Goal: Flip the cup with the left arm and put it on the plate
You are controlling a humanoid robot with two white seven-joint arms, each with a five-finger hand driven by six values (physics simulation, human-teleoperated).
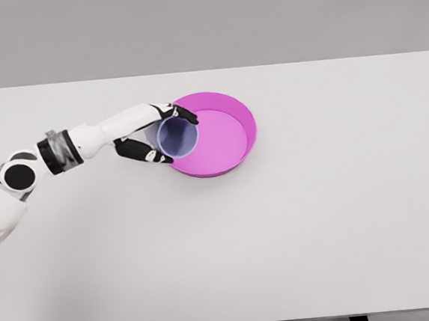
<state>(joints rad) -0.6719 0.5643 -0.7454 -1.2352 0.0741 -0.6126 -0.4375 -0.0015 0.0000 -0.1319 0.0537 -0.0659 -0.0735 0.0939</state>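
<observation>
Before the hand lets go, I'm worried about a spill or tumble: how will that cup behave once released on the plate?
The cup, in the left hand, looks thin-walled and translucent, so probably light and easily nudged. It sits over the left rim of the pink plate, so it may tip if released there. Its round wall would likely roll if it fell sideways.

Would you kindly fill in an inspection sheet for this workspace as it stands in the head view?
Surface: white table, flat, evenly lit.
Job's things: translucent bluish cup, mouth towards the camera, over the left rim of the pink plate; whether it rests on the plate cannot be told.
Clutter: nothing seen.
Hands: left hand wrapped around the cup, arm entering from lower left; right hand not in view.
Cables: nothing seen.
Surroundings: plain grey backdrop; dark table legs at the bottom edge.
</observation>
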